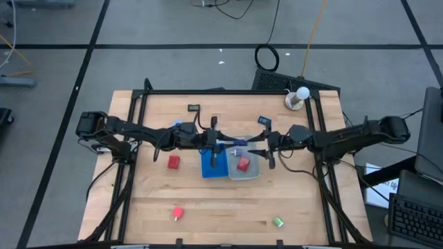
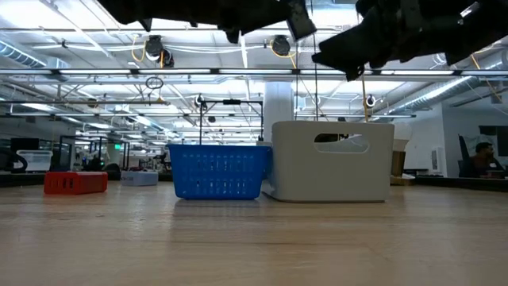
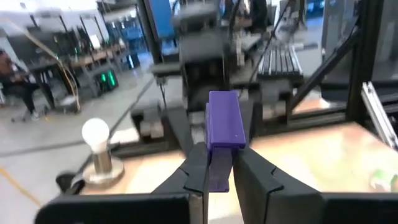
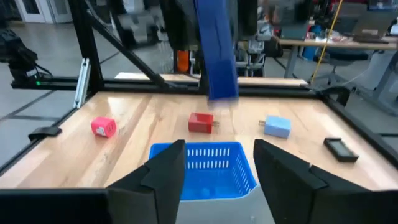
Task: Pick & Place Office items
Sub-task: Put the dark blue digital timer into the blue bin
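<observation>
My left gripper is shut on a violet-blue bar above the clear tray. My right gripper stands open just right of the bar's free end, touching nothing. One red block lies in the clear tray. On the table lie a red block, a pink-red piece, a green piece, a pale blue block, a black flat rectangle and a dark blue one. My left gripper pinches one end of the bar between its two fingers, which come level from the table's left and lie along it. The rest of the bar sticks out past the fingertips toward my right gripper. The bar is lifted clear, above the trays.
The blue tray and the clear tray stand side by side at the table's middle. A light bulb on a stand is at the far right corner. A black frame runs around the table. Bare wood lies along the near side.
</observation>
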Controlling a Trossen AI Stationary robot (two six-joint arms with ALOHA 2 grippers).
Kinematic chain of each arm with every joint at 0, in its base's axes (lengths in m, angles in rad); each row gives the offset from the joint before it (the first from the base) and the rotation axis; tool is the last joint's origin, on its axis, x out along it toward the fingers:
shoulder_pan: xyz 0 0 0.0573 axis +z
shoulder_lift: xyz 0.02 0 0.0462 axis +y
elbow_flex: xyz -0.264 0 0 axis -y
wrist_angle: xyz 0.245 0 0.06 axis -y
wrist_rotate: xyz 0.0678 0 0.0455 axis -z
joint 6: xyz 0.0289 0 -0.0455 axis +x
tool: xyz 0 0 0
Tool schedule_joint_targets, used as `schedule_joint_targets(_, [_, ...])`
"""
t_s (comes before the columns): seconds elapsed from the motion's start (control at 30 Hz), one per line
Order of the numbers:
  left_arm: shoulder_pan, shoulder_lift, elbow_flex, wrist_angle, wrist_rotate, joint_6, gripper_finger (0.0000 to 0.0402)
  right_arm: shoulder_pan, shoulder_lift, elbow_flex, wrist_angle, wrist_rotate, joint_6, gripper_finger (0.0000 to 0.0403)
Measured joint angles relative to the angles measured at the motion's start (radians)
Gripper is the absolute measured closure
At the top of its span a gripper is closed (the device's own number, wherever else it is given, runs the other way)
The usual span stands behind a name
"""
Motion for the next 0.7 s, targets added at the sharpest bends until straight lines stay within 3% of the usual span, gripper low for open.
schedule_joint_targets(0.2, [0.023,-0.041,-0.01,-0.113,-0.001,-0.069,0.0348,0.0,-0.135,0.0,-0.107,0.022,-0.009,0.0219])
schedule_joint_targets(0.47, [0.023,-0.115,-0.119,-0.046,-0.016,-0.105,0.0357,0.0,-0.3,0.0,-0.287,0.03,-0.002,0.0229])
schedule_joint_targets(0.7, [0.015,-0.255,-0.252,-0.013,-0.117,-0.125,0.0352,0.0,-0.347,0.0,-0.346,0.029,0.01,0.023])
